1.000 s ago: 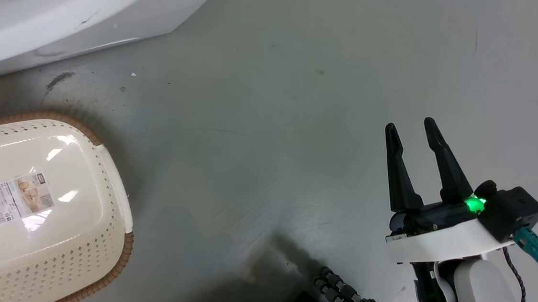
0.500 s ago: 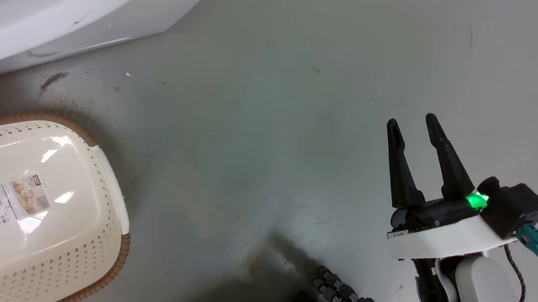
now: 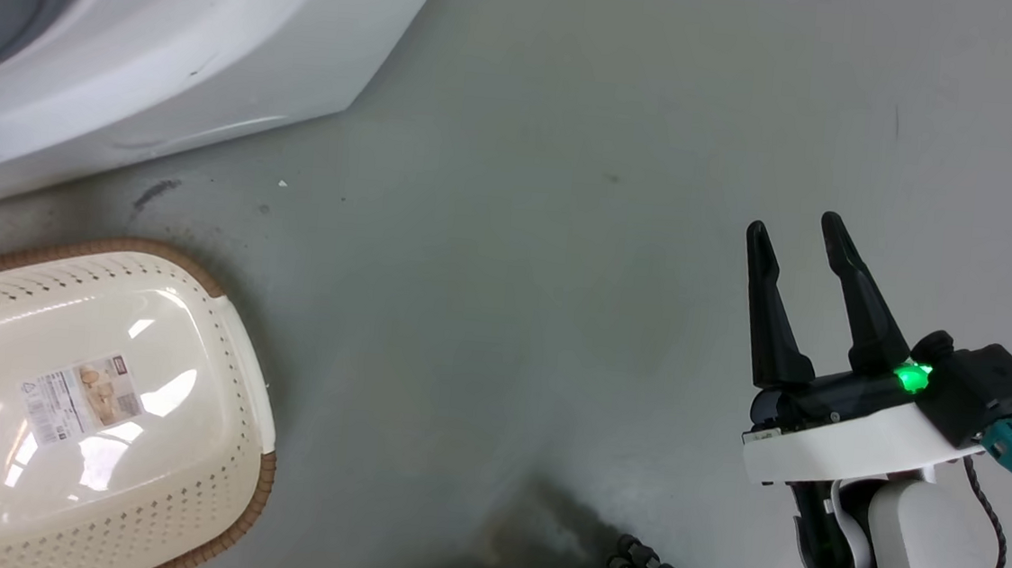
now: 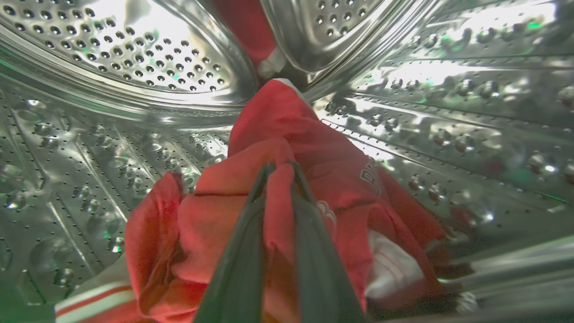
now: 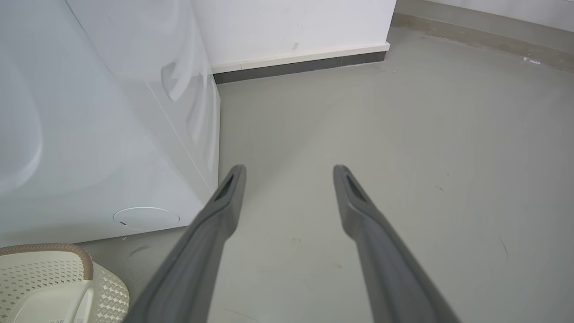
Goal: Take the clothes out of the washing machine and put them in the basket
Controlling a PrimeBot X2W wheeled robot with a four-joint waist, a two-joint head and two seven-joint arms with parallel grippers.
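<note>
Inside the washing machine (image 3: 172,50), left end effector (image 4: 281,167) clamped on the clothes (image 4: 323,157); right end effector (image 3: 793,223) parted, beside the machine

There is one washing machine (image 3: 172,50) with one steel drum (image 4: 134,58), and one basket (image 3: 181,511) that carries one paper label (image 3: 82,397). Two grippers are seen, the left gripper (image 4: 281,167) and the right gripper (image 3: 793,224), each with two dark fingers (image 3: 864,303). The red clothes (image 4: 332,166) lie in one heap; how many pieces it holds cannot be told.
</note>
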